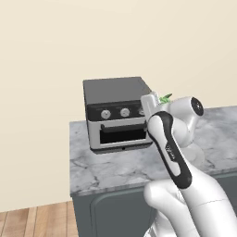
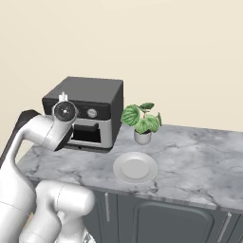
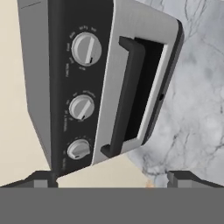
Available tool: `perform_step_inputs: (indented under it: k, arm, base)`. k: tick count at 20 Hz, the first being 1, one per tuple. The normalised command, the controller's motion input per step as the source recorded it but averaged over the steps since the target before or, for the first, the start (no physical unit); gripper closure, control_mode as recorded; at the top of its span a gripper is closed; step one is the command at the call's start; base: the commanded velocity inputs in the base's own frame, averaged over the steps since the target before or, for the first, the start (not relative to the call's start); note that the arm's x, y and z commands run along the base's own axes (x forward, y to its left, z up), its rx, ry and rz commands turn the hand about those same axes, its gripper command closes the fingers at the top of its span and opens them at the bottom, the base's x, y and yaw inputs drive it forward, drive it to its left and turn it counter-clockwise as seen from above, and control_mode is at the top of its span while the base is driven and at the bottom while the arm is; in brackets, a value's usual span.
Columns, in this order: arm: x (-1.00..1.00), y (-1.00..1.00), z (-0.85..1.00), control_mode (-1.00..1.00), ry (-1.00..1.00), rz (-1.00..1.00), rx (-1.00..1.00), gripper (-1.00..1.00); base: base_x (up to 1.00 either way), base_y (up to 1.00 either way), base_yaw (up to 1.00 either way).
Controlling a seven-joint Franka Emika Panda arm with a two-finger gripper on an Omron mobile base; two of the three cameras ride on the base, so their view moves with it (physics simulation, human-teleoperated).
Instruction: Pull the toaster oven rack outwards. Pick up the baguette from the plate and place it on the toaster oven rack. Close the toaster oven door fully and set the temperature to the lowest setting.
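The dark grey toaster oven [image 1: 118, 113] stands at the back of the counter, also in the right base view [image 2: 88, 109]. Its door [image 3: 131, 94], light grey with a dark window and bar handle, stands upright against the front and looks shut. The rack is hidden behind it. Three silver knobs sit on the black strip [image 3: 86, 49]. My gripper [image 3: 112, 178] hovers open just in front of the strip, nearest the end knob [image 3: 78, 148], with nothing between its fingers; the hand [image 1: 149, 105] covers the right knob. The white plate [image 2: 135, 167] lies bare. The baguette is out of view.
A potted green plant [image 2: 141, 121] stands right of the oven, behind the plate. The grey marble counter [image 2: 190, 161] stretches to the right, with dark cabinets below. My arm [image 1: 171, 148] crosses in front of the oven's right side.
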Motion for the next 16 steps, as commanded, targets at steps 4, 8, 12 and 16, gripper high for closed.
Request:
perform_step_inputs:
  k: [4, 8, 12, 16]
  arm:
    - [0.00, 0.06, 0.02, -1.00, 0.00, -0.08, 0.00, -1.00]
    - [0.00, 0.00, 0.00, -1.00, -0.03, 0.00, 0.00, -1.00]
    - [0.00, 0.00, 0.00, -1.00, -0.13, -0.01, 0.00, -1.00]
    - [0.01, 0.00, 0.00, -1.00, -0.11, 0.00, 0.03, -1.00]
  base:
    - [0.00, 0.00, 0.00]
    - [0.00, 0.00, 0.00]
    - [0.00, 0.00, 0.00]
    - [0.00, 0.00, 0.00]
